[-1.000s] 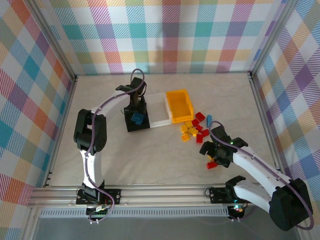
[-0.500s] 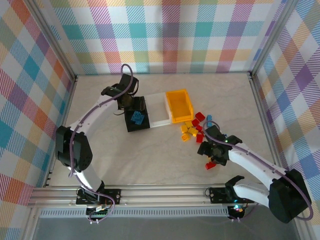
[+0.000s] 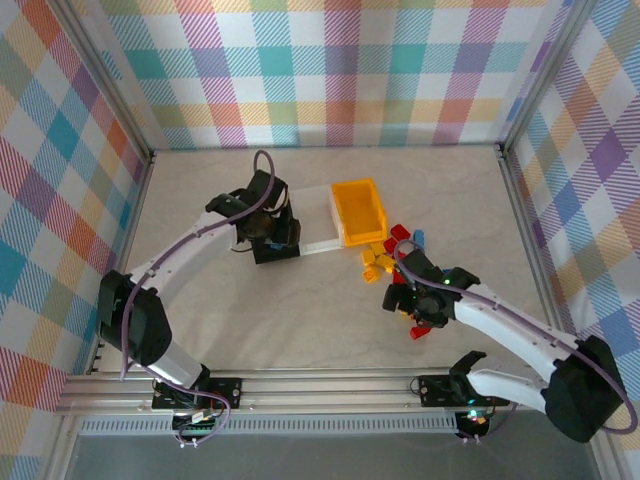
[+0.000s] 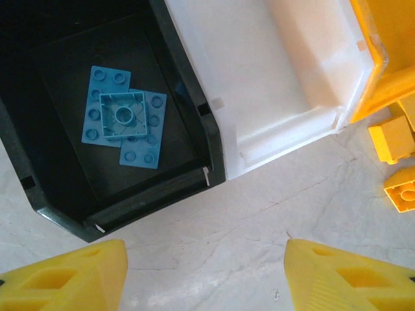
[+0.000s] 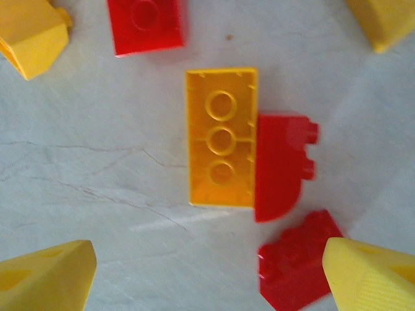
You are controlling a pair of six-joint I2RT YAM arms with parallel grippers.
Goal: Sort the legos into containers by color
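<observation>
Finding: a robotics test cell of laboratory type, not a home, shop or office. Grounds: bare aluminium posts (image 3: 112, 85) at the upper corners carry plaid printed panels (image 3: 330, 70) that close off the back and both sides of a marble-patterned table (image 3: 300, 320). The left arm (image 3: 190, 250) and right arm (image 3: 510, 325), white and black with a purple cable (image 3: 262, 160) exposed, are bolted to a metal rail (image 3: 330, 385) along the bottom of the frame. The only goods on the table, at centre, are toy bricks (image 3: 385, 255) and small bins (image 3: 338, 215).
</observation>
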